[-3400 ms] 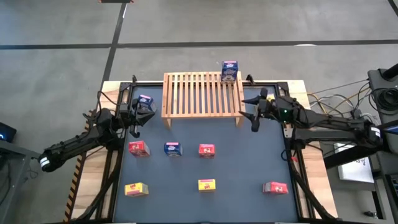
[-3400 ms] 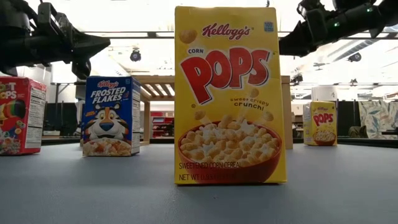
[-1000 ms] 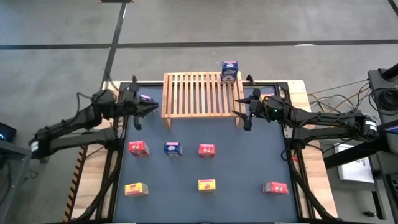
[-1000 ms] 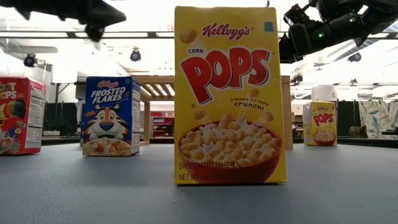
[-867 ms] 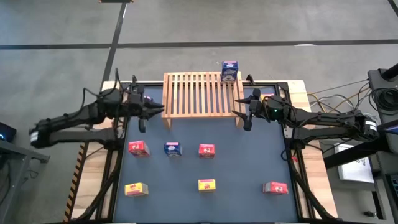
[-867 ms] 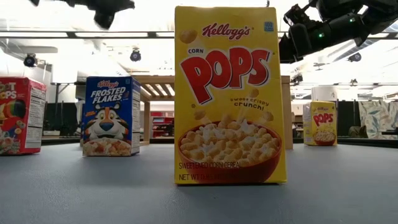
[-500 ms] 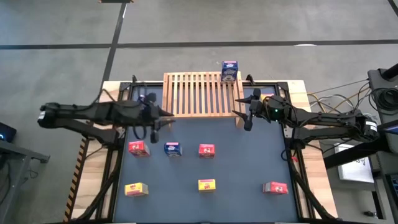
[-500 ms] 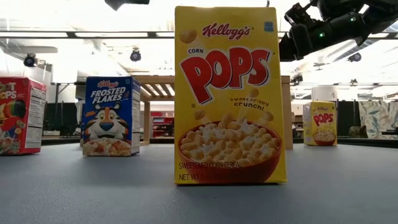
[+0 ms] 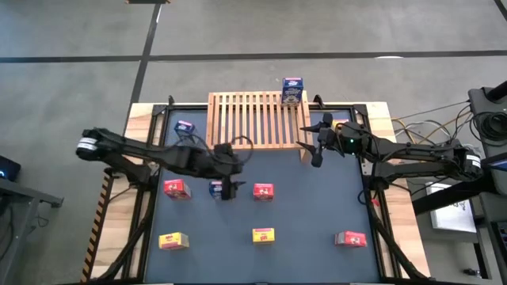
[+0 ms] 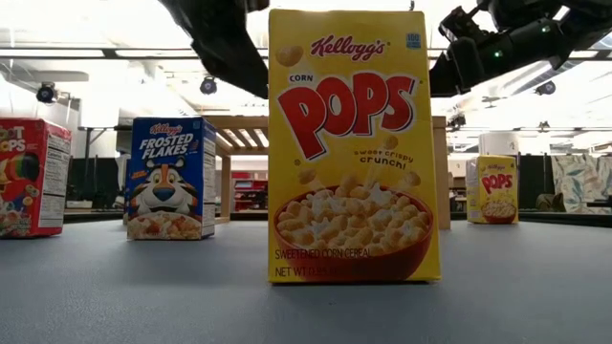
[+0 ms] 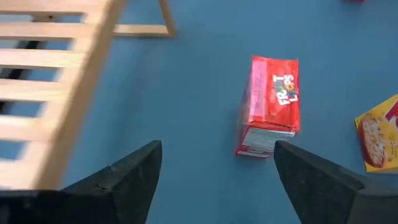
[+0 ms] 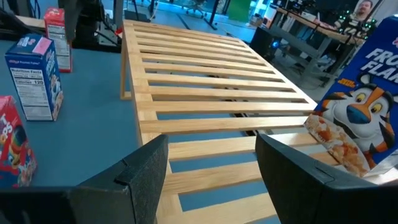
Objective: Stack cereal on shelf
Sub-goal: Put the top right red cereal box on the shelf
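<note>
The slatted wooden shelf [image 9: 257,119] is seen at the far middle of the dark table [image 9: 309,214]. One blue cereal box [image 9: 293,90] is stood on the shelf's far right corner; another blue box [image 9: 184,127] is set on the table just left of the shelf. In front of the shelf a row is formed by a red box [image 9: 176,188], a blue box [image 9: 217,188] and a red box [image 9: 264,190]; nearer still, two yellow boxes [image 9: 173,241] [image 9: 264,234] and a red one [image 9: 350,238] are laid. The left gripper [image 9: 230,188] is moving between that blue box and the right-hand red box in front of the shelf, fingers spread wide, nothing grasped. The right gripper [image 9: 307,149] is held beside the shelf's right front leg, parted, empty
</note>
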